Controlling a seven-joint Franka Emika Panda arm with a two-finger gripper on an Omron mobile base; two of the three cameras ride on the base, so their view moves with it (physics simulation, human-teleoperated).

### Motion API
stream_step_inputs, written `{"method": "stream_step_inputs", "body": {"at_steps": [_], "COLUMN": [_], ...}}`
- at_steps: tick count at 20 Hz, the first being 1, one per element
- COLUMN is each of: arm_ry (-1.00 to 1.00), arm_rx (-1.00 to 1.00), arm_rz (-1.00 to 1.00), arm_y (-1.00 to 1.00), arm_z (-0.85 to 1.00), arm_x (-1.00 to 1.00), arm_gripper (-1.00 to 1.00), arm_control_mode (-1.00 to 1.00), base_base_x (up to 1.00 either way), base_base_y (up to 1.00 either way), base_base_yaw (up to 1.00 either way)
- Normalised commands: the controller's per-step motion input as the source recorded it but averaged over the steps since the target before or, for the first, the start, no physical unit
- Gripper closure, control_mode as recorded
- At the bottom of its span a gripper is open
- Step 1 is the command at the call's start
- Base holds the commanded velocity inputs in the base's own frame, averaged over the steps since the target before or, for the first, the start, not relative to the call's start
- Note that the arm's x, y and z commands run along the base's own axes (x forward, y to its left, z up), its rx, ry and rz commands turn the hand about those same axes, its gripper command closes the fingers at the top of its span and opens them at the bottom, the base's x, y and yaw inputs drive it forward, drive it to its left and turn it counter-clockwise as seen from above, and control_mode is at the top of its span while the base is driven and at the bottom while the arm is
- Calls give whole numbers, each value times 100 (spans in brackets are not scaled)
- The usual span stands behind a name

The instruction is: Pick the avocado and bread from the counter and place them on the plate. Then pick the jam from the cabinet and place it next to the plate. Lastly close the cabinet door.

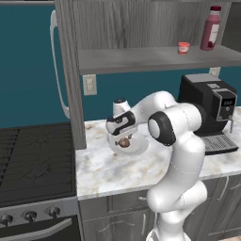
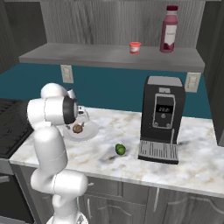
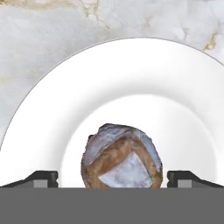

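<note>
Gripper (image 3: 112, 178) hangs straight over the plate (image 3: 65, 113), jaws spread wide, one fingertip (image 3: 41, 178) showing clear of the bread (image 3: 121, 157) on each side; nothing is grasped. Bread sits on the plate's inner well, brown crust with a pale cross-cut patch on top. Plate rests on the marbled counter (image 2: 131, 131), toward its stove end. Avocado (image 2: 120, 149) lies on the bare counter well apart from the plate, just left of the coffee machine (image 2: 162, 118). Above, the cabinet (image 2: 113, 26) is open: jam (image 2: 134, 47) on the shelf, the tall red bottle (image 2: 169, 29) near it. Cabinet door (image 1: 68, 70) swung out, edge-on, white handle (image 1: 57, 66) on its outer side. Black stove (image 1: 33, 155) adjoins the counter.
</note>
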Motion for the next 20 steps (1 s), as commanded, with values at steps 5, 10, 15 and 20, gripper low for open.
{"method": "stream_step_inputs", "body": {"at_steps": [5, 10, 15, 20], "arm_ry": [-8, -15, -10, -18], "arm_rx": [4, 7, 9, 1], "arm_rz": [0, -2, -2, -1], "arm_y": [-20, -42, -49, -40], "arm_z": [29, 33, 11, 15], "arm_x": [-52, -65, -48, -41], "arm_gripper": [-100, -100, -100, -100], "arm_control_mode": [-100, -100, -100, -100], "base_base_x": [0, 0, 0, 0], "base_base_y": [0, 0, 0, 0], "base_base_yaw": [0, 0, 0, 0]}}
